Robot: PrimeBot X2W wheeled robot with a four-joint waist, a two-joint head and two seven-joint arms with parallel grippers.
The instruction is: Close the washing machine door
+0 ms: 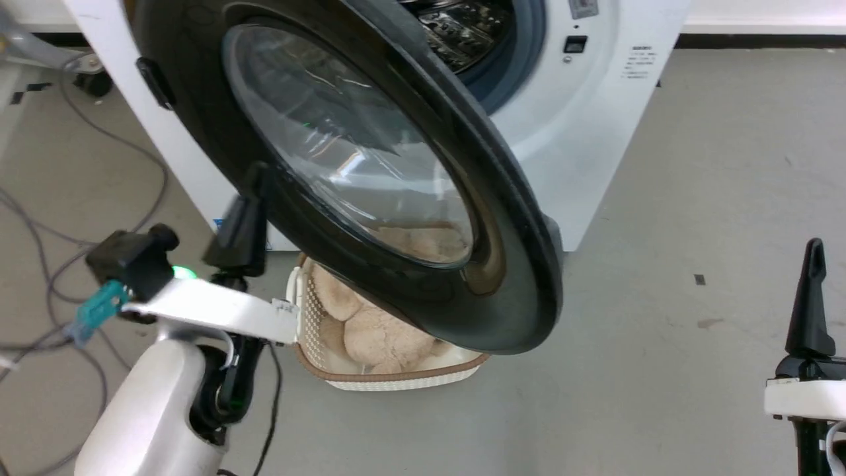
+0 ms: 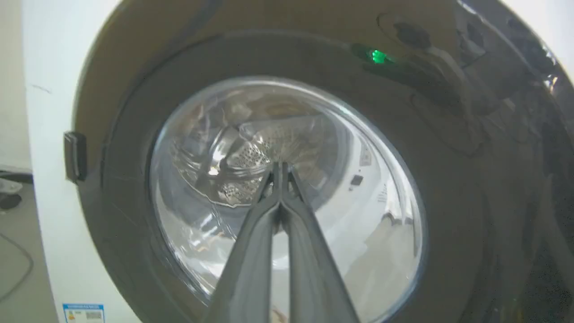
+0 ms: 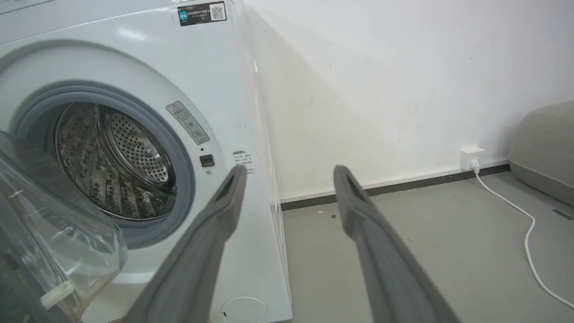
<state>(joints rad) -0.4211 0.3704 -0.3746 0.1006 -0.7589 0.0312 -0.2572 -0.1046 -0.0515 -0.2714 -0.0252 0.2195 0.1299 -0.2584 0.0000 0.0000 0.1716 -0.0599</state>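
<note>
Door: the washing machine door (image 1: pixel 522 277) stands about half open, hinged at the robot's left, with its black rim and glass bowl facing the robot and its free edge hanging above the basket (image 1: pixel 396 382).
Left tool: the left tool (image 1: pixel 254 192) has its fingers pressed together with nothing between them. In the left wrist view the tips (image 2: pixel 280 167) are in front of the door's outer face, pointing toward the glass but not touching it.
Step in hand: judged to be the left tool drawing back from the door, which stays open.
How to do the push well: keep the fingers together as one stiff pusher. Press at right angles to the door face and follow the arc around the hinge so the tips do not skid on the glossy surface. Pushing nearer the free edge would need less force.
Finish: the free edge must meet the lock slot (image 3: pixel 206 160) beside the opening of the washing machine (image 1: pixel 595 132), so a firm last press is probably needed to latch.
Right tool: the right tool (image 3: pixel 287 172) has its fingers spread wide and empty, well apart from the door, and is best left there, clear of the closing gap.
Risk: the plush toy (image 1: pixel 370 334) sits low in the basket and seems unlikely to block the swing.
</note>
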